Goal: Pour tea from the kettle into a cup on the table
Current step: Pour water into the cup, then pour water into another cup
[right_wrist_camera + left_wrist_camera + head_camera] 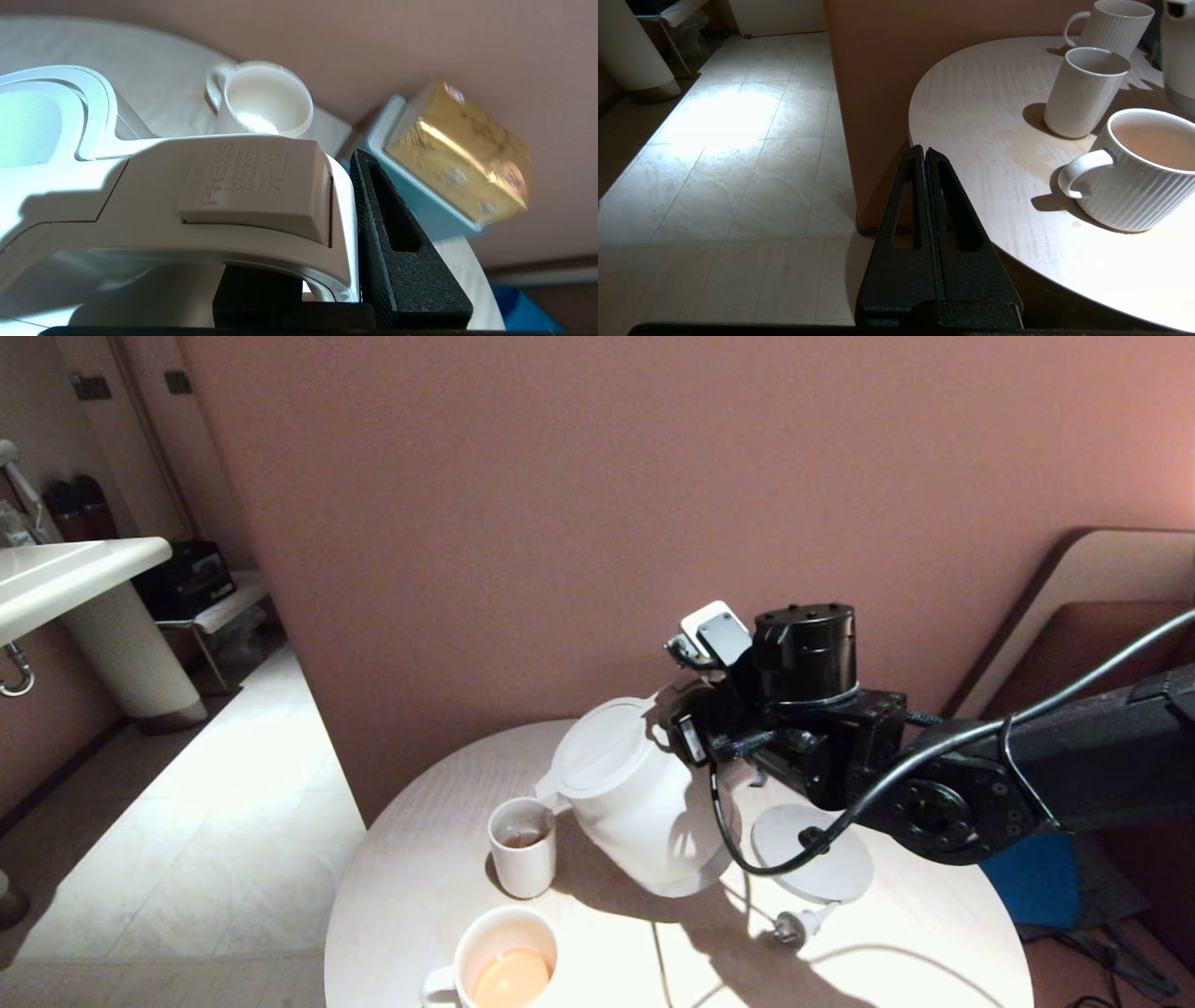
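1. The kettle [644,803] hangs tilted over the middle of the table [420,896], off its round base plate [836,868], with the spout dipped toward the plain white cup [523,847] just beside it.
2. My right gripper [691,733] is clamped shut on the kettle's handle [187,196]; in the right wrist view one black finger [397,242] presses against the handle's side, next to the lid button marked PRESS [257,186].
3. A little brown tea [523,838] sits low in that plain cup; I cannot make out a stream from the spout.
4. Nearer my edge of the table stands a ribbed mug [499,961], nearly full of orange-brown liquid.
5. The left wrist view shows a second ribbed mug [1111,25] further along the table.
6. The base's plug [794,926] lies loose on the table by the base plate.
7. My left gripper [924,151] hangs off the table's edge, above the floor, fingers pressed together and holding nothing.
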